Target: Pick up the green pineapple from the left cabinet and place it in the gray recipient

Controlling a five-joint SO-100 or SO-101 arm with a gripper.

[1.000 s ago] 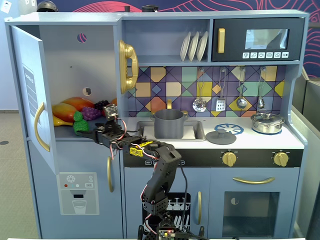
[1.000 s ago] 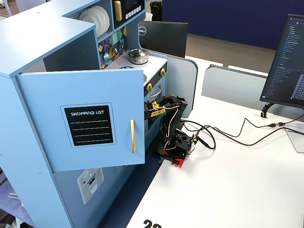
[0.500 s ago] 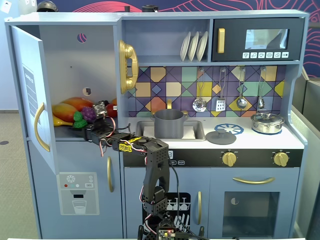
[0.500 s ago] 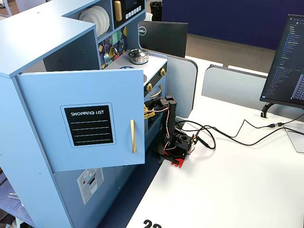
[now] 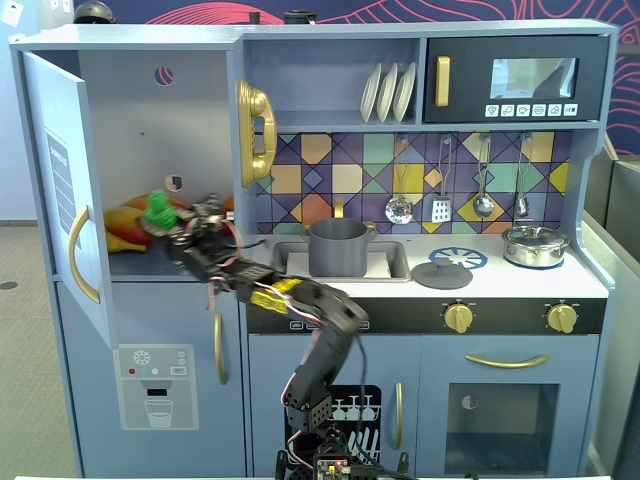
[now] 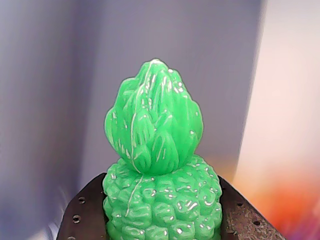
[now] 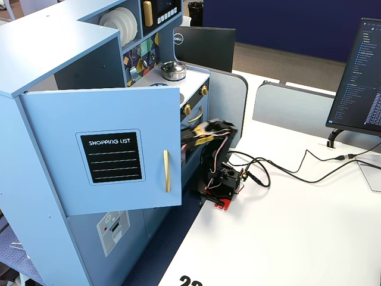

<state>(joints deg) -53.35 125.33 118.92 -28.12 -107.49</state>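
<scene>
The green pineapple (image 5: 157, 209) is a bright green bumpy toy with a leafy tuft. It sits between my gripper's (image 5: 165, 220) dark fingers inside the open left cabinet (image 5: 140, 120), just above its shelf. In the wrist view the pineapple (image 6: 160, 165) fills the middle, with a dark finger (image 6: 82, 215) pressed on each side of its body. The gray recipient (image 5: 338, 247) is a dark-gray pot standing in the sink, to the right of the cabinet. In the side fixed view the open cabinet door (image 7: 107, 149) hides the gripper and the pineapple.
Orange and yellow toy food (image 5: 125, 222) lies on the cabinet shelf behind the pineapple. A gray lid (image 5: 441, 273) lies right of the sink, and a shiny steel pot (image 5: 535, 245) stands further right. A gold phone (image 5: 254, 133) hangs on the cabinet's right wall.
</scene>
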